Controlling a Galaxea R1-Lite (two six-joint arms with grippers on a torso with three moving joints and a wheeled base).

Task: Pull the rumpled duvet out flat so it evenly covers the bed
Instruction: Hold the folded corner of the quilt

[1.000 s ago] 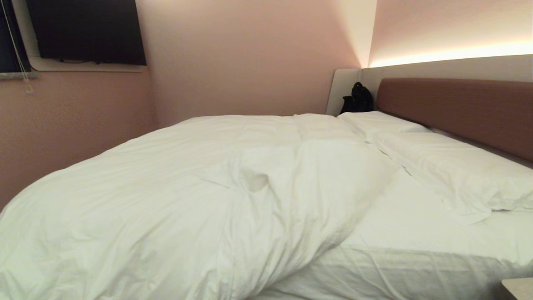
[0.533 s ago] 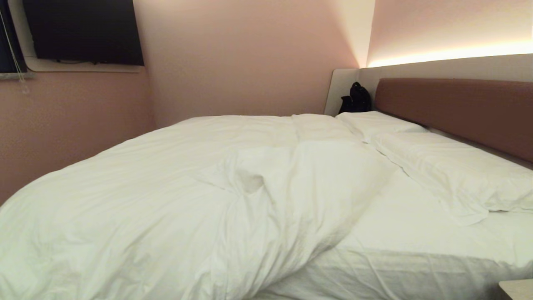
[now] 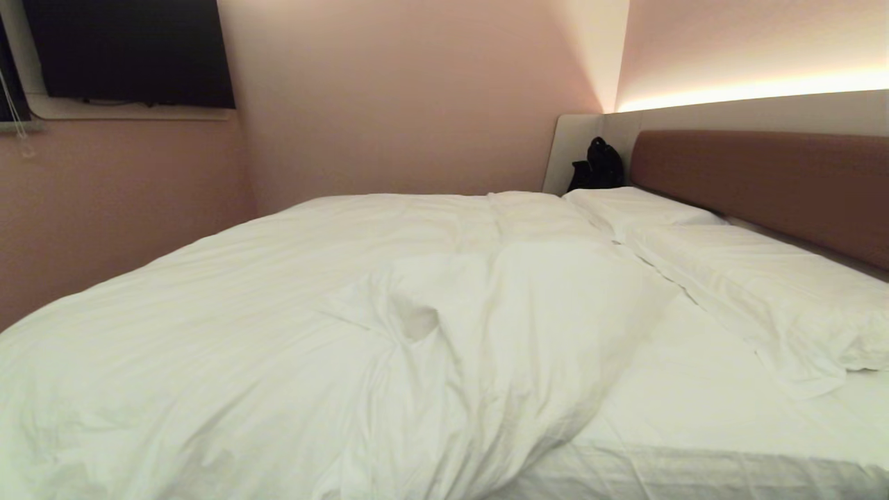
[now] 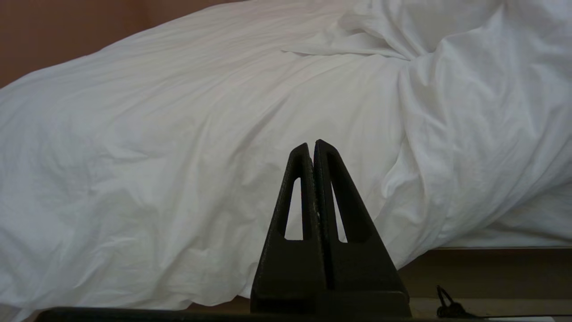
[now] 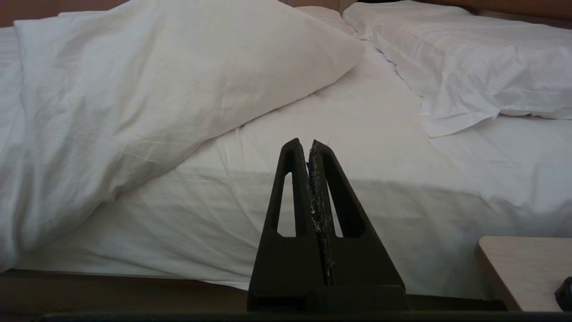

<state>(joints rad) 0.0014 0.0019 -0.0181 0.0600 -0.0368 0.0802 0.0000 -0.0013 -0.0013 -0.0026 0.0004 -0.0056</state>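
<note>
The bed (image 3: 729,389) carries the duvet (image 3: 278,333), two pillows and a bare strip of sheet (image 3: 694,389).

Duvet: white, thick, creased. It covers the foot end and the middle of the bed and hangs over the near edge at the foot end. Its head-end edge is bunched into a puffy fold (image 3: 528,326) with a dimple near the middle. Between this fold and the pillows the sheet is exposed along the near edge.

Pillows: the near pillow (image 3: 764,292) and the far pillow (image 3: 625,205) lie in line along the headboard (image 3: 764,180). A black bag (image 3: 596,165) stands at the far head corner.

Left gripper (image 4: 313,145): fingers pressed together, empty, facing the hanging duvet, not touching it.

Right gripper (image 5: 308,144): fingers pressed together, empty, facing the exposed sheet. A side table (image 5: 518,264) stands just beside the bed's near edge.
</note>
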